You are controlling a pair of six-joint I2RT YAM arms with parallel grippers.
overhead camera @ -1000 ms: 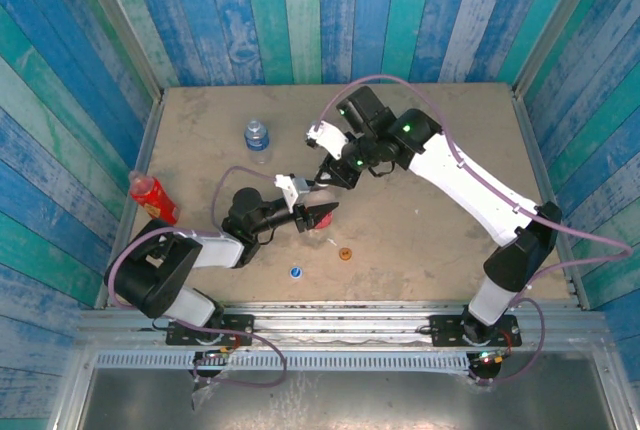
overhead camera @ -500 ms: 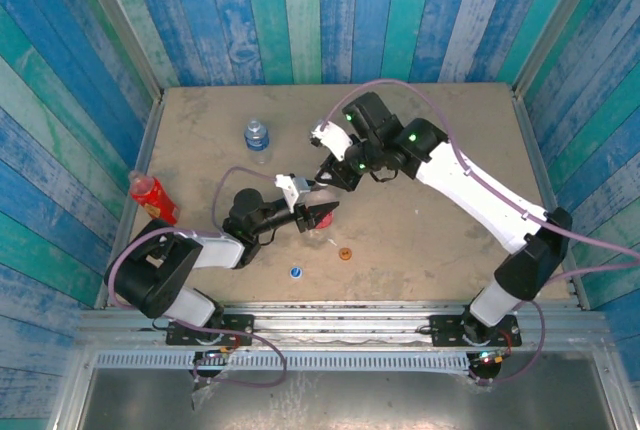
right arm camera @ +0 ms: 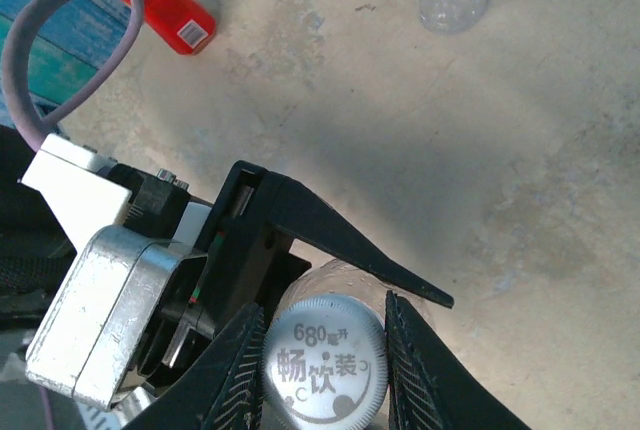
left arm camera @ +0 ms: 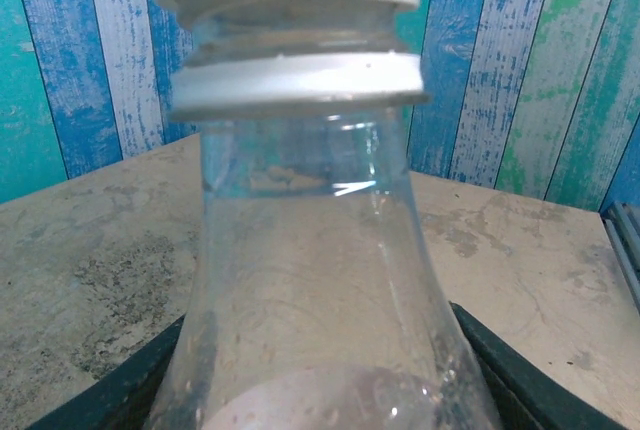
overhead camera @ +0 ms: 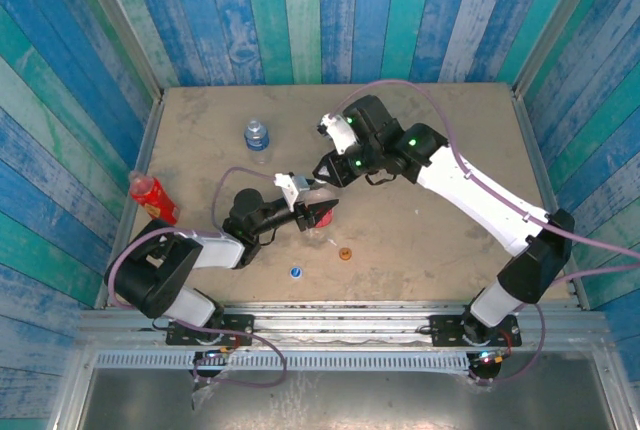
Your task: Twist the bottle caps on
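A clear bottle (left arm camera: 320,290) with a red label (overhead camera: 323,218) stands upright near the table's middle, and my left gripper (overhead camera: 314,214) is shut on its body, its dark fingers (left arm camera: 545,380) pressed to both sides. A white cap (right arm camera: 325,365) sits on the bottle's neck (left arm camera: 300,85). My right gripper (right arm camera: 325,350) reaches down from above and is shut on that cap, one ribbed pad on each side. On the table in front lie a blue cap (overhead camera: 296,272) and an orange cap (overhead camera: 346,253). The blue-label bottle (overhead camera: 257,136) stands at the back left. The slim red bottle (overhead camera: 152,197) stands near the left wall.
Striped blue and green walls (overhead camera: 90,110) close the table on three sides. The right arm (overhead camera: 470,190) stretches diagonally across the right half. A purple cable (right arm camera: 40,40) loops by the left gripper's body. Bare tabletop (overhead camera: 440,130) lies at the back right.
The right wrist has turned over the bottle, its white camera block swinging toward the back. The left gripper and bottle have stayed in place.
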